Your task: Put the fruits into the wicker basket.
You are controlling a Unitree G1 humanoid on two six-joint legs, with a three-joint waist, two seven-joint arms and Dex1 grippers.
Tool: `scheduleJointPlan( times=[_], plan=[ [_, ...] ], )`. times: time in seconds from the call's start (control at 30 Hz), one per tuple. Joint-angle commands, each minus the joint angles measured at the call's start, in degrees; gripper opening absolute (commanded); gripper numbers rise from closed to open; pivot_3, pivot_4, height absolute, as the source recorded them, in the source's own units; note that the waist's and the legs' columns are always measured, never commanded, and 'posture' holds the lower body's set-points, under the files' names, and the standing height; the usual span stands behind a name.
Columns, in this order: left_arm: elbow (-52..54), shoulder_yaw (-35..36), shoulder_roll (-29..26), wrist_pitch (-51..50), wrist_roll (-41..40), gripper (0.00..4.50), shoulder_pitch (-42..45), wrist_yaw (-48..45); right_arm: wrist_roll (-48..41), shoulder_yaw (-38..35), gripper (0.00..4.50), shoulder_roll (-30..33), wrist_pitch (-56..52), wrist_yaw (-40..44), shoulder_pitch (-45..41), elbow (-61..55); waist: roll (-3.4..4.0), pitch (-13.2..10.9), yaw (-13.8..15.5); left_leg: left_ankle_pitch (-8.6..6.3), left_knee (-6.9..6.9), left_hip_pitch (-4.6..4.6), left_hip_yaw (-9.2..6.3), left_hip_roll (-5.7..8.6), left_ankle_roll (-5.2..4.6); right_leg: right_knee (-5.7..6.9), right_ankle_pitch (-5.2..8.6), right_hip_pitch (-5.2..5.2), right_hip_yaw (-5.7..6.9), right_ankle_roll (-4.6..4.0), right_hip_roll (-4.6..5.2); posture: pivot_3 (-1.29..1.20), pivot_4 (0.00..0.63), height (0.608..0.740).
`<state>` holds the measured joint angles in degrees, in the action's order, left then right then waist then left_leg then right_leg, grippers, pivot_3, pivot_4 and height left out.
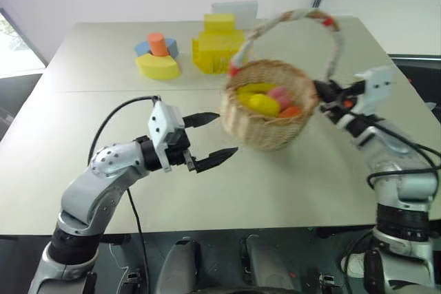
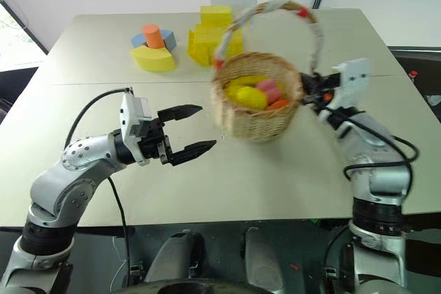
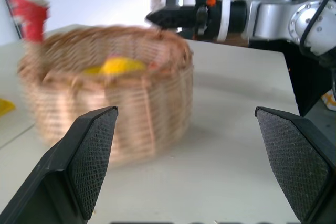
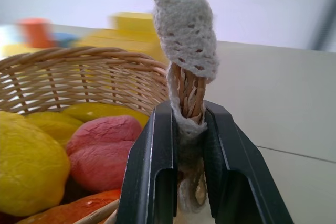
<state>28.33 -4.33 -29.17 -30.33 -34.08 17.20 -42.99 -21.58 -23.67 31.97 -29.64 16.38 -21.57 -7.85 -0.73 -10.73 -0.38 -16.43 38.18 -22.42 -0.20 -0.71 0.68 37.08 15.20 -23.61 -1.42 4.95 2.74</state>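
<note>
The wicker basket [image 1: 265,131] hangs tilted over the middle of the table, its cloth-wrapped handle [image 1: 303,16] arching above it. Inside it lie the fruits: a yellow lemon [image 1: 264,104], a pink peach [image 1: 279,95], an orange-red mango [image 1: 291,111] and a yellow banana [image 1: 255,88]. My right gripper [image 1: 321,94] is shut on the foot of the handle [image 4: 185,51] at the basket's right rim. My left gripper [image 1: 227,133] is open just left of the basket, level with its wall, nothing between its fingers. In the left wrist view the basket [image 3: 110,108] sits ahead of the open fingers [image 3: 94,150].
Foam blocks stand at the back of the table: a yellow stack [image 1: 217,45] behind the basket, and a yellow arc with an orange cylinder [image 1: 158,44] and blue pieces to its left. The table's front edge [image 1: 227,228] runs below both arms.
</note>
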Motion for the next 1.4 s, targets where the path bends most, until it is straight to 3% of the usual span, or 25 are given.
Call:
scheduleJointPlan(
  times=[0.03, 0.23, 0.5, 0.53, 0.77, 0.9, 1.17, 1.4],
  plan=[
    [-0.89, -0.93, 0.87, 2.23, 1.65, 4.5, 1.97, -0.44, 3.11, -6.01, 0.14, 3.16, 3.63, -5.21, -2.65, 5.82, 0.0, 0.0, -0.2, 0.0, 0.0, 0.0, 0.02, 0.04, 0.0, 0.0, 0.0, 0.0, -0.01, 0.0, -0.03, 0.0, 0.15, 0.74],
    [-2.63, -1.59, 2.25, 3.68, 3.69, 4.5, 2.6, -0.2, 5.89, -6.99, 0.14, 5.23, 9.31, -7.35, -7.5, 20.5, 0.12, 0.0, -1.95, 0.0, -0.04, 0.14, 0.12, -0.08, -0.01, 0.09, 0.0, -0.01, -0.12, -0.01, -0.27, 0.0, 0.15, 0.74],
    [-3.03, -0.33, 2.37, 3.99, 4.71, 4.5, 1.43, 0.6, 6.09, -7.24, 4.24, 6.59, 9.6, -6.81, -4.72, 17.37, 0.16, 0.02, -1.78, 0.0, -0.03, 0.12, 0.09, -0.12, -0.01, 0.1, 0.0, 0.0, -0.13, 0.0, -0.21, 0.0, 0.15, 0.74],
    [-3.4, 0.06, 2.37, 4.08, 4.77, 4.5, 1.19, 0.79, 6.12, -7.56, 4.45, 6.81, 9.35, -6.83, -3.64, 15.64, 0.17, 0.02, -1.69, 0.0, -0.03, 0.11, 0.09, -0.12, -0.01, 0.09, 0.0, 0.0, -0.13, 0.0, -0.2, 0.0, 0.15, 0.74],
    [-8.66, 4.1, 1.1, 5.83, 7.39, 4.5, -1.25, 2.81, 0.91, -8.93, 4.45, 9.0, 5.42, 2.75, 10.36, -2.52, 0.18, 0.03, -0.46, 0.0, -0.04, 0.1, 0.07, -0.15, -0.01, 0.04, 0.0, 0.0, -0.11, 0.01, -0.18, 0.0, 0.15, 0.74],
    [-13.62, 9.87, -0.1, 9.22, 9.74, 4.5, -5.14, 5.24, -4.1, -2.16, 4.45, 9.41, 7.58, 16.0, 18.73, -13.29, 0.18, 0.03, -0.91, -0.01, -0.04, 0.16, 0.07, -0.17, -0.04, 0.01, 0.01, 0.06, -0.1, 0.01, -0.24, 0.0, 0.15, 0.74],
    [-14.32, 14.27, -0.23, 11.51, 13.27, 4.5, -12.49, 10.05, -2.88, 14.37, 4.45, 5.65, 8.52, 22.8, 15.68, -14.19, 0.14, 0.02, -0.38, -0.02, -0.01, 0.22, 0.01, -0.23, -0.04, 0.03, 0.01, 0.12, -0.06, 0.0, -0.16, 0.0, 0.15, 0.74],
    [-11.59, 16.2, 0.16, 12.8, 12.8, 4.5, -17.83, 11.17, -0.78, 17.22, 4.45, 3.88, 12.44, 25.33, 12.26, -6.88, 0.1, 0.01, -0.1, -0.02, -0.01, 0.12, -0.01, -0.15, -0.04, -0.02, 0.01, 0.11, 0.01, 0.0, 0.01, 0.0, 0.15, 0.74]
  ],
)
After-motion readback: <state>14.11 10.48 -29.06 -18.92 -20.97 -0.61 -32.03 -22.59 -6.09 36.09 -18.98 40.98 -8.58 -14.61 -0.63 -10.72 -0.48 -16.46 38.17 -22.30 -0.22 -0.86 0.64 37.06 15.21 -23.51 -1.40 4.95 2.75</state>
